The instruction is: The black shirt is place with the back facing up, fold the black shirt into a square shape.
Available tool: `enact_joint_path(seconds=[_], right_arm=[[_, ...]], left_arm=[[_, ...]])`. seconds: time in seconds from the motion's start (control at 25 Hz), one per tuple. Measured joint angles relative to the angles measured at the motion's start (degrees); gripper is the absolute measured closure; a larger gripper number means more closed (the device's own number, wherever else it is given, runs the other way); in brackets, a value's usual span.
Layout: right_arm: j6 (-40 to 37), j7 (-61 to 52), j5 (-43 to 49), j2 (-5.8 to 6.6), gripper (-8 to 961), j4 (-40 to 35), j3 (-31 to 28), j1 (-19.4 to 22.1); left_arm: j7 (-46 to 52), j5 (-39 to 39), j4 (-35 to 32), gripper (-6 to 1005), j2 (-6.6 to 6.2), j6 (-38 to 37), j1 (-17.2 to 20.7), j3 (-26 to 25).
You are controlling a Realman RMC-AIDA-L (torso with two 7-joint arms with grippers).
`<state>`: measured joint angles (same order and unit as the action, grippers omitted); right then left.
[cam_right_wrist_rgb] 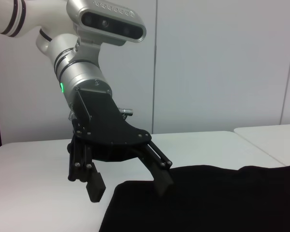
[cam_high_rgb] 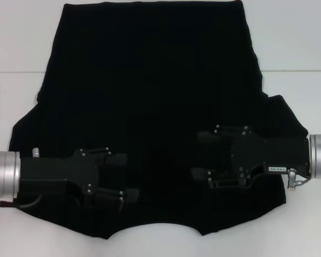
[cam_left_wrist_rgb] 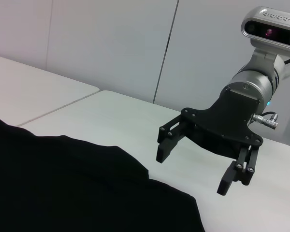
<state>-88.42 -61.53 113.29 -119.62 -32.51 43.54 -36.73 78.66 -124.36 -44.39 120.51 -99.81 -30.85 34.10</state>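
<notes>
The black shirt (cam_high_rgb: 150, 107) lay spread flat on the white table (cam_high_rgb: 299, 32), filling most of the head view. Its straight hem lay at twelve o'clock and its curved neckline at six o'clock, nearest the robot, with a short sleeve flaring at each side.

The fabric was matte black, plain and without print, with a few shallow wrinkles near the sleeves. It appeared soft, light and limp. Judged from this, it would sag and drag when lifted and hold no fold line of its own. It was not fragile. The soundest holds appeared to be the shoulder and sleeve edges, pinched through the full thickness and lifted evenly by both arms.

The left gripper (cam_high_rgb: 113, 183) stood at about seven o'clock over the shoulder area. In the right wrist view its fingers (cam_right_wrist_rgb: 95, 187) were spread, hanging just above the shirt edge and gripping nothing. The right gripper (cam_high_rgb: 203, 155) stood at about four o'clock. The left wrist view showed it (cam_left_wrist_rgb: 197, 164) also spread and empty, clear of the cloth. Both tools were rigid black metal with exposed screws.
</notes>
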Motion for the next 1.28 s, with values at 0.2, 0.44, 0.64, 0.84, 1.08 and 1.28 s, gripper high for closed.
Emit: enact_joint_path(seconds=[0.2,0.44,0.64,0.84,1.08,1.28], right_arm=[[0.0,0.0,0.0,0.00,118,0.0,-0.3,0.0],[0.1,-0.1,0.0,0.00,118,0.0,-0.4,0.0],[0.3,-0.3,0.0,0.00,117,0.0,-0.4,0.0],[0.3,-0.4,-0.1,0.00,117,0.0,-0.5,0.1],[0.6,-1.4,-3.2,0.04,117,0.0,-0.7,0.4],[2.6,-5.1,-3.9,0.09,118,0.0,-1.3,0.6]], left_arm=[[0.0,0.0,0.0,66,0.09,0.0,0.0,0.0],[0.0,0.0,0.0,66,0.08,0.0,0.0,0.0],[0.0,0.0,0.1,67,0.10,0.2,0.0,-0.1],[0.1,0.0,0.1,68,0.15,0.3,0.1,-0.2],[3.8,1.5,0.3,68,0.97,2.2,-0.3,-6.0],[9.9,4.2,0.4,69,1.50,7.7,-0.9,-8.2]])
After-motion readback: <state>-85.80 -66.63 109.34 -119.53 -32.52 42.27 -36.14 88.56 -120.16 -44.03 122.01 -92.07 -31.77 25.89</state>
